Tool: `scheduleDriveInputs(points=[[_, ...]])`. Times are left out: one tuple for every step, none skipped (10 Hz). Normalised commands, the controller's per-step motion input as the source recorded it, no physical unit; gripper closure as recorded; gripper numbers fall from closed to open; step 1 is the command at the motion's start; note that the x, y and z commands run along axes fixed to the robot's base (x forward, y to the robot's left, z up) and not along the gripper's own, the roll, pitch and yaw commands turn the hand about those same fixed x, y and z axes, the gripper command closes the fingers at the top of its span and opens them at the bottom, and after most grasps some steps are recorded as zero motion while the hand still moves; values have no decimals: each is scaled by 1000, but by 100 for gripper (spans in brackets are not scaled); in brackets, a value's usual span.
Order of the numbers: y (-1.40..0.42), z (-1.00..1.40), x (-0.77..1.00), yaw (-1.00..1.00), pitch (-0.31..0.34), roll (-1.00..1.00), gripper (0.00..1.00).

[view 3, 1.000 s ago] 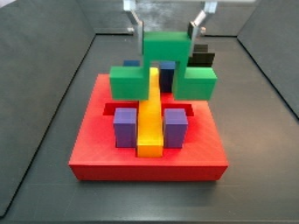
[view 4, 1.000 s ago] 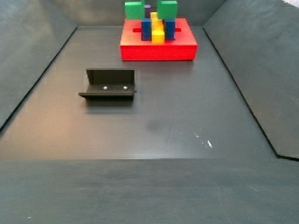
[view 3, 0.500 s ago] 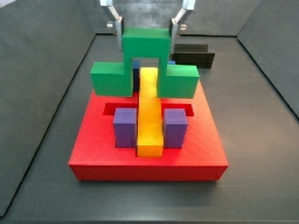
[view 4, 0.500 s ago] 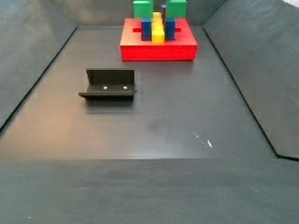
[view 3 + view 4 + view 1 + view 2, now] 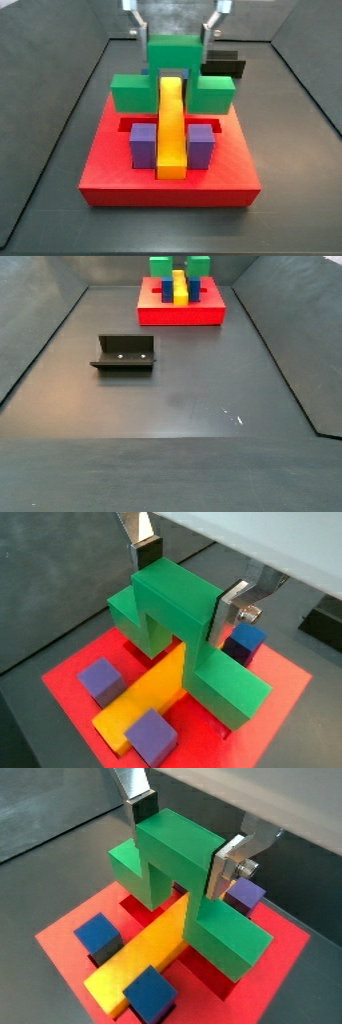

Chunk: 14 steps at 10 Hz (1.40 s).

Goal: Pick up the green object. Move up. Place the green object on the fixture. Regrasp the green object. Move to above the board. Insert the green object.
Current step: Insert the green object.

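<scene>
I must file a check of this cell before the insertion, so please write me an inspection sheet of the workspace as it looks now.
Surface: dark grey floor, bare apart from the items below.
Green object: held upright over the far end of the board, straddling the yellow bar; it is not seated yet.
Board: red, flat on the floor.
Fixture: stands alone, apart from the board, nothing on it.
Clutter: purple blocks either side of the bar.
Gripper: shut on the green object's raised middle.
Cables: nothing seen.
Surroundings: dark walls around the floor.
</scene>
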Motion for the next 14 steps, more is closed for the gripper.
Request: scheduleDriveInputs(points=[[0, -163, 0, 9, 0, 0, 100], [20, -100, -111, 0, 0, 0, 100], [57, -63, -211, -46, 0, 0, 100], [0, -66, -191, -54, 0, 16, 100], [0, -17, -34, 0, -19, 0, 100], [0, -49, 0, 14, -21, 0, 100], [0, -114, 69, 31, -21, -30, 100], [0, -220, 169, 0, -66, -81, 100], [0, -257, 226, 0, -73, -96, 100], [0, -260, 229, 0, -76, -96, 100], [0, -254, 177, 0, -63, -57, 100], [0, -234, 89, 0, -50, -16, 100], [0, -223, 54, 0, -36, 0, 100], [0, -177, 43, 0, -11, 6, 100]])
